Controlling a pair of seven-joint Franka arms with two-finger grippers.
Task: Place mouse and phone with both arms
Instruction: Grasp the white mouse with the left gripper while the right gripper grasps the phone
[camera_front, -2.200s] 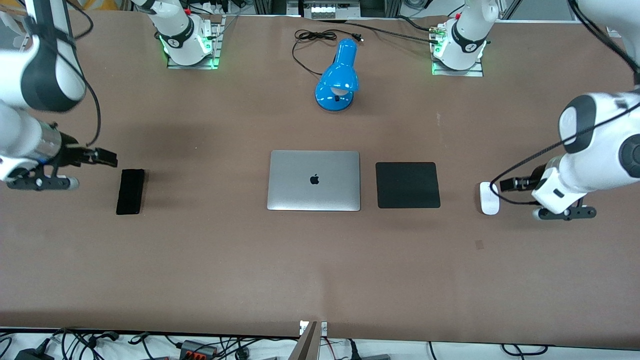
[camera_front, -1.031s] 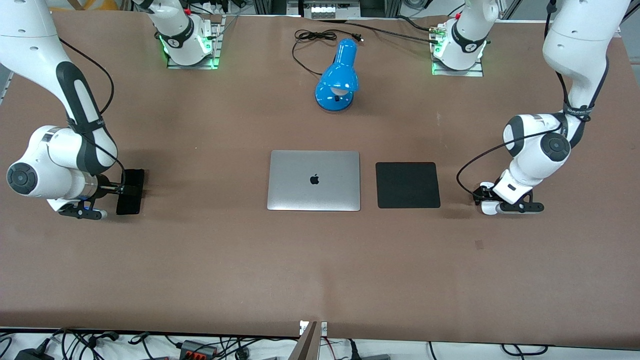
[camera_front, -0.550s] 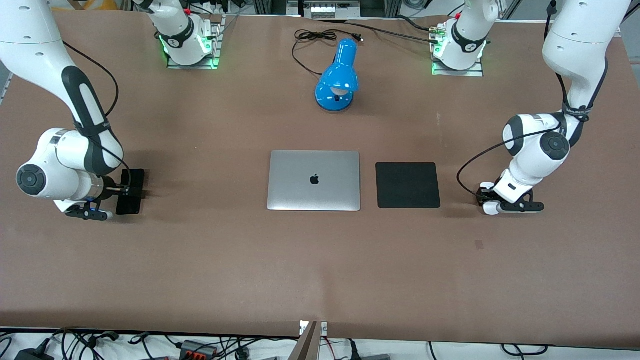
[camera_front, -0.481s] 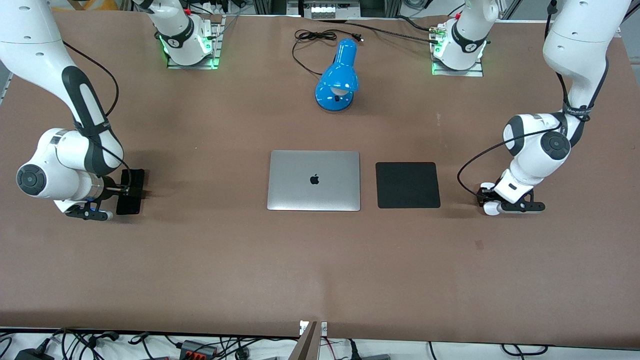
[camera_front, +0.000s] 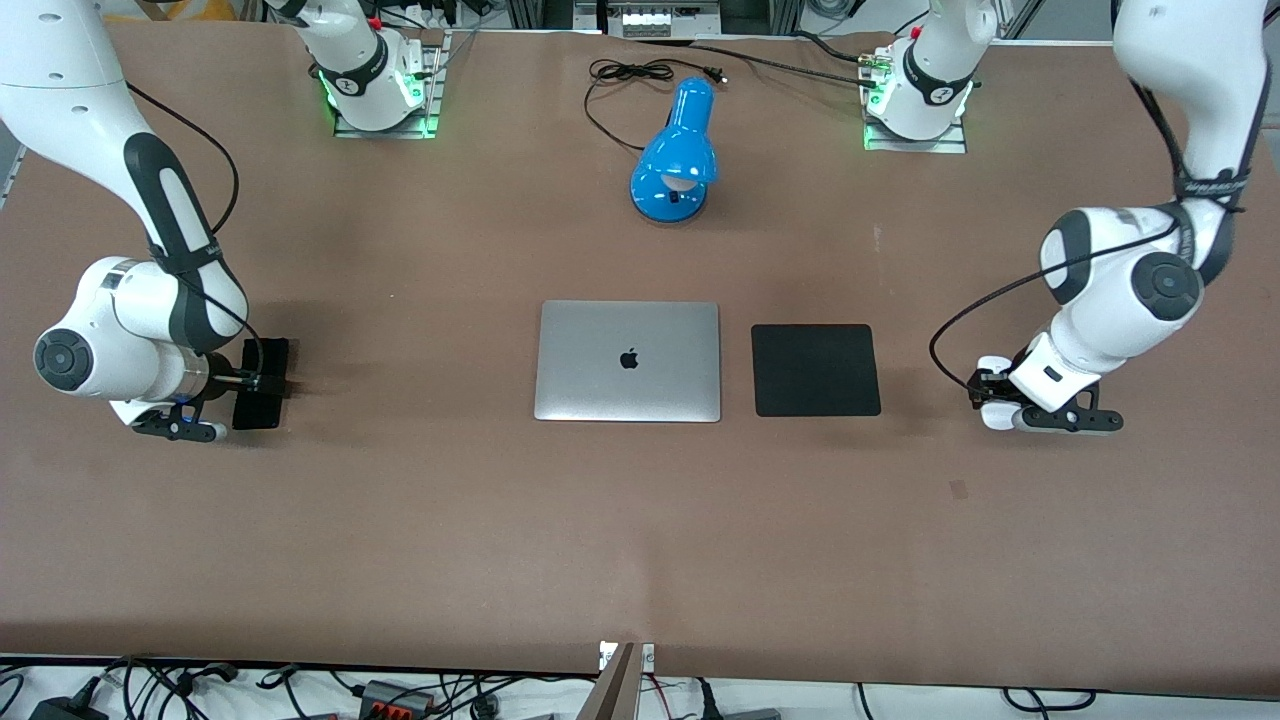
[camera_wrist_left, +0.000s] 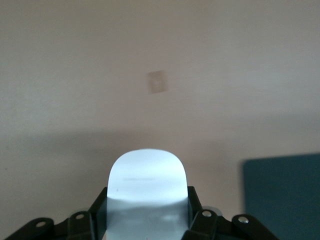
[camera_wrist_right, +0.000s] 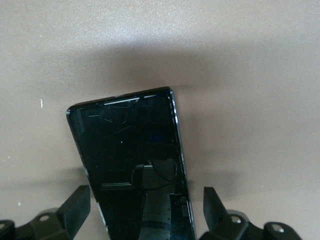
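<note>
The white mouse is between the fingers of my left gripper, low over the table toward the left arm's end, beside the black pad. In the left wrist view both fingers press the sides of the mouse, so the left gripper is shut on it. I cannot tell whether the mouse touches the table. The black phone lies flat toward the right arm's end. My right gripper is down over it. In the right wrist view the right gripper is open, its fingers apart on either side of the phone.
A closed silver laptop lies mid-table with a square black pad beside it, also in the left wrist view. A blue desk lamp and its cable lie farther from the front camera. A small square mark is on the table.
Both arms came down from the sides onto their objects. In the last half second the left arm has shifted toward its own end of the table with the mouse. The right arm has stayed still.
</note>
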